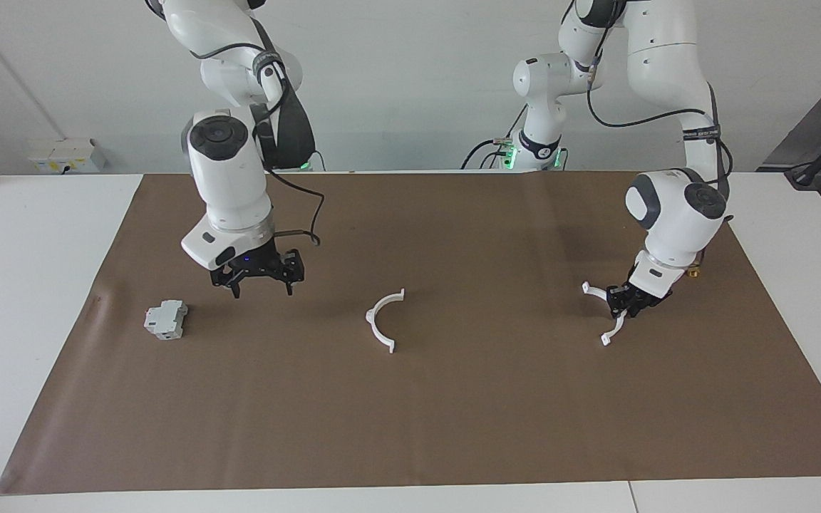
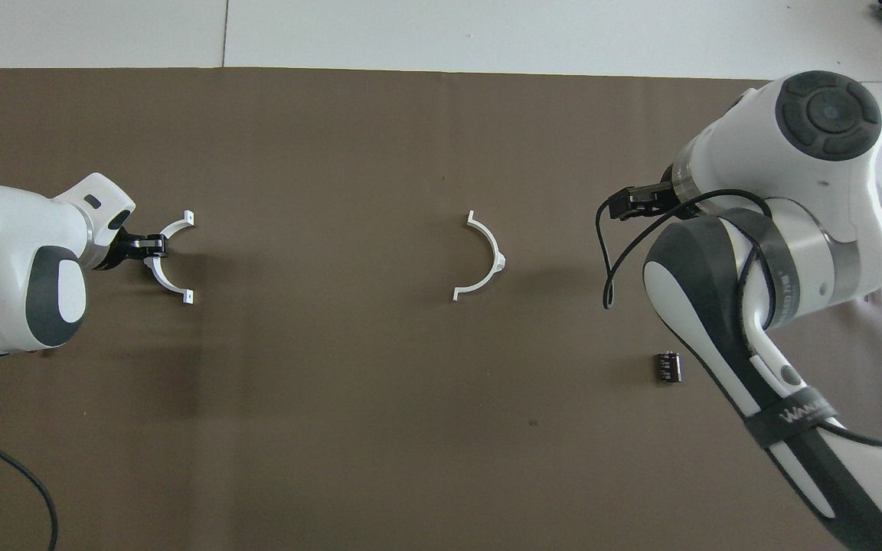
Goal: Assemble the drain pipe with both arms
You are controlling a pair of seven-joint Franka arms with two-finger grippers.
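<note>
Brown matting covers the counter, where the left claw (image 1: 624, 303) is closing around one thin half-ring (image 1: 606, 313) at mid-arc, the right claw (image 1: 259, 279) hangs spread over bare mat, and the other half-ring (image 1: 382, 320) lies mid-counter, seemingly light, springy, best gripped mid-arc.

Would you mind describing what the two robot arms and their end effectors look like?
Both arms are glossy white with rounded, jointed segments and dark grey joint sections with round grey caps. Each carries a black cable along its links, held by dark straps with white lettering. Green lights glow at the bases. The left end effector and the right end effector are black and two-fingered; a small blue light shows on the right one.
</note>
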